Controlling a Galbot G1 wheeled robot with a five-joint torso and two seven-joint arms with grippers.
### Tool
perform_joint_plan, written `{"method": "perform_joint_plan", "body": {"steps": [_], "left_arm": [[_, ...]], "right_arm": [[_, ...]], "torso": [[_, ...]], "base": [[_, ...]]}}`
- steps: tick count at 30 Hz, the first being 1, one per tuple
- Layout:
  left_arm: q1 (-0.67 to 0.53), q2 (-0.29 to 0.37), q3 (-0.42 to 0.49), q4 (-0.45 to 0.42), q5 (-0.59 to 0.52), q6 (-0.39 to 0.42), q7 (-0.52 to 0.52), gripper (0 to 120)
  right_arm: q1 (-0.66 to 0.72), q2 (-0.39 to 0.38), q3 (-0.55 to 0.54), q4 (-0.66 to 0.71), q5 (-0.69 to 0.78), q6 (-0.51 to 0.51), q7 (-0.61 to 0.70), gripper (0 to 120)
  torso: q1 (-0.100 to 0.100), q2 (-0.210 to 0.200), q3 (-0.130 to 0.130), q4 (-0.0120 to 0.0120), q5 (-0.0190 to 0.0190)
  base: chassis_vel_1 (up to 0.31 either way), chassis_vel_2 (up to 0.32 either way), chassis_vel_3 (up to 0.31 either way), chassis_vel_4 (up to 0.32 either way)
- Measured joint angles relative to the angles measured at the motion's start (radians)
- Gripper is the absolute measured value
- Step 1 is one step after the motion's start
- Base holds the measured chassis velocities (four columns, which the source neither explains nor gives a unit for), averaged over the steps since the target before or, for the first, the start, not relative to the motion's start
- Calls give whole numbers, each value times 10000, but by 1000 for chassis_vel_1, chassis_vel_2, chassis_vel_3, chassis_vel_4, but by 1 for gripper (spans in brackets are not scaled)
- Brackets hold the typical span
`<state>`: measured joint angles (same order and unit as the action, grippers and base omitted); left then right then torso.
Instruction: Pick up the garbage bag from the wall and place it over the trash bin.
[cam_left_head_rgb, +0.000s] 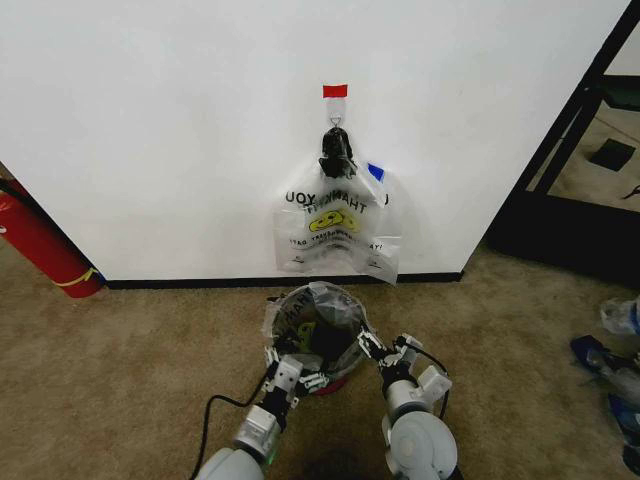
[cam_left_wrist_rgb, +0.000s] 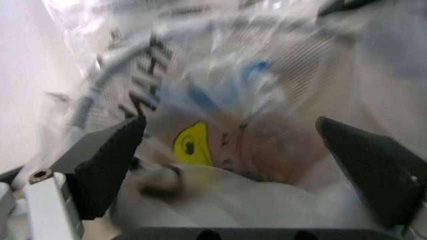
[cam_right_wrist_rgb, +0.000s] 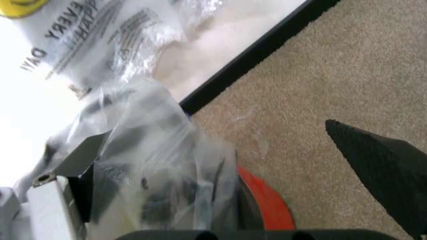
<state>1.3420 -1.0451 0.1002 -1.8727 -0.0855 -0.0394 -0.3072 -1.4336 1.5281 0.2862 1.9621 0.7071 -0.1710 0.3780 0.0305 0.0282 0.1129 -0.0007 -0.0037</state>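
2 grippers are down at the trash bin (cam_left_head_rgb: 330, 372), left gripper (cam_left_head_rgb: 297, 375) on its left rim and right gripper (cam_left_head_rgb: 383, 352) on its right rim, both with jaws spread wide and nothing pinched. The garbage bag (cam_left_head_rgb: 310, 310) is already draped over the bin, just below the bunch of spare bags (cam_left_head_rgb: 335, 225) hanging on the wall (cam_left_head_rgb: 150, 130). Looks like the seating step; next I'd guess tugging the plastic evenly round the rim.

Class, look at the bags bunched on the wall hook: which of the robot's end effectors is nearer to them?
Neither clearly. The left end effector and right end effector both sit low at the trash bin, either side of its rim, well below the bunched bags.
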Motion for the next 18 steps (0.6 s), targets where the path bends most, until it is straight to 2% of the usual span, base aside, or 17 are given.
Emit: {"method": "perform_joint_plan", "body": {"steps": [5,11,18], "left_arm": [[-129,-53,-37,194,-62,-59,-66,100],[-75,74,-472,-918,-788,138,-137,100],[239,238,-583,-1122,-741,117,-99,100]], "right_arm": [[-83,-28,43,405,334,-98,65,100],[-241,-177,70,983,718,-175,9,100],[-204,-180,61,769,637,-165,-74,100]], "torso": [[0,0,-1,-2,-1],[0,-1,1,-2,-1],[0,-1,1,0,-2]], "base": [[0,0,0,0],[0,0,0,0],[0,0,0,0]]}}
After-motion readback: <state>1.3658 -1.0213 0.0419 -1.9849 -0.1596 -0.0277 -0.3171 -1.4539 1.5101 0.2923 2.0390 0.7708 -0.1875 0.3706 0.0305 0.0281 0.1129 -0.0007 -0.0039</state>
